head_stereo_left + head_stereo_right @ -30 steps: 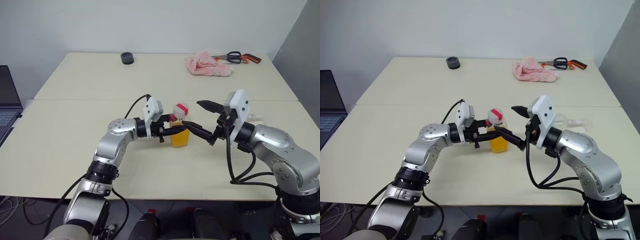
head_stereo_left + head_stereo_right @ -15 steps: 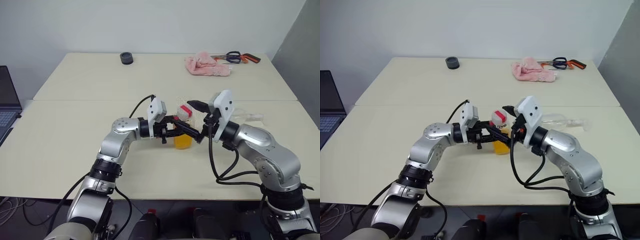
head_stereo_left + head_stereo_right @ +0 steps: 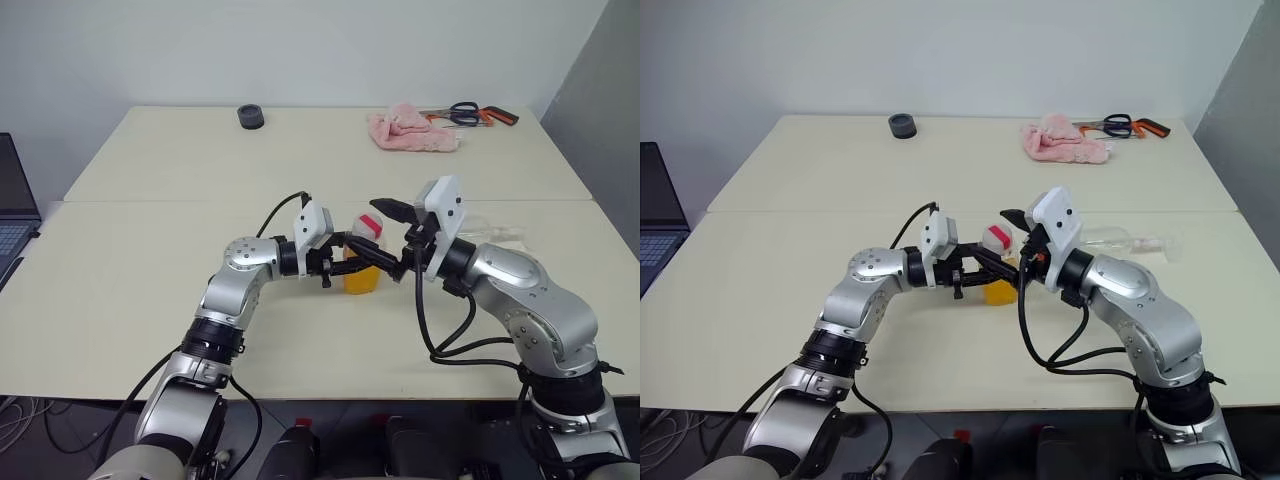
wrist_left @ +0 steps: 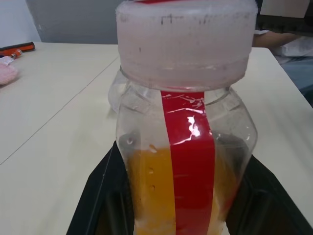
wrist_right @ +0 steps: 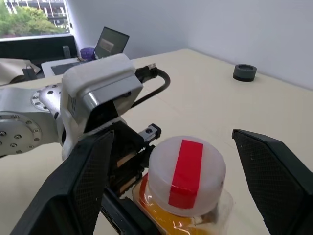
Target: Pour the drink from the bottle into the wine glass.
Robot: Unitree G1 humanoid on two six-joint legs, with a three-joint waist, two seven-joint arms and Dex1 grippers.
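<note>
The left tool (image 3: 352, 264) is shut tight on the bottle (image 3: 363, 262), which stands upright near the middle of the counter (image 3: 150, 290); orange drink (image 3: 361, 277) fills its lower part; the right tool (image 5: 176, 181) is wide open around the cap (image 5: 187, 167), holding nothing; the wine glass (image 3: 1118, 240) lies on its side behind the right arm.

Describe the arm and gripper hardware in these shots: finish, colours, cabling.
Both arms are rounded silver-grey metal shells with black ribbed joint rings. Each wrist carries a white boxy camera housing, and a loose black cable loops outside each forearm. The left gripper and right gripper each have two black fingers; seen close, the right gripper's fingers are broad tapering paddles with a finely textured surface. No markings legible.
</note>
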